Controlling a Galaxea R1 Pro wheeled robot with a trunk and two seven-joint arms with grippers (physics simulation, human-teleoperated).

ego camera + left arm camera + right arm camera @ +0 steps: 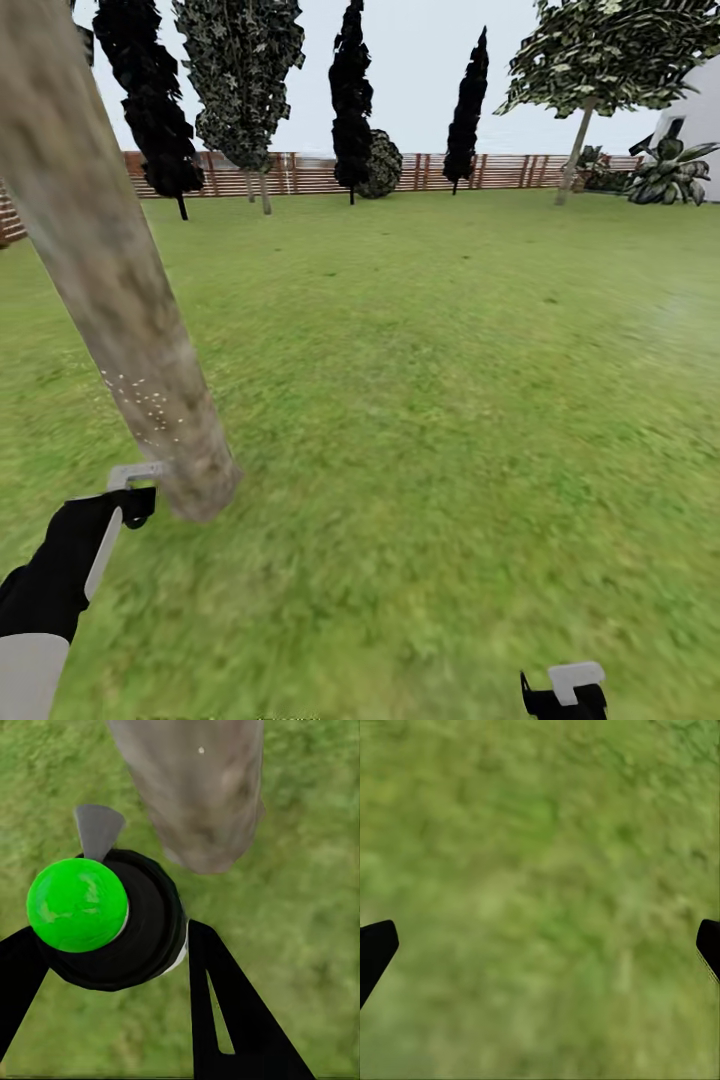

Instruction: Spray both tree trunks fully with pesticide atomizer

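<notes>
A thick grey-tan tree trunk (130, 330) (195, 795) leans across the left of the head view, and its base meets the grass floor (430, 400). Tiny white pesticide specks (150, 405) dot its lower part. My left gripper (130, 500) (112, 945) is beside the trunk's base, shut on the atomizer (105, 919) (135, 475). The atomizer shows as a black round body with a bright green cap, and its grey nozzle points toward the trunk. My right gripper (565, 695) (540, 945) hangs open over bare grass. A second pale-trunked tree (575, 150) stands far off at the right.
A brown slat fence (320, 172) closes the far side of the lawn. Dark cypress-like trees (350, 90) and a mottled one (245, 80) stand before it. A white building (700, 110) and a leafy plant (670, 170) are at the far right. Wide grass lies between.
</notes>
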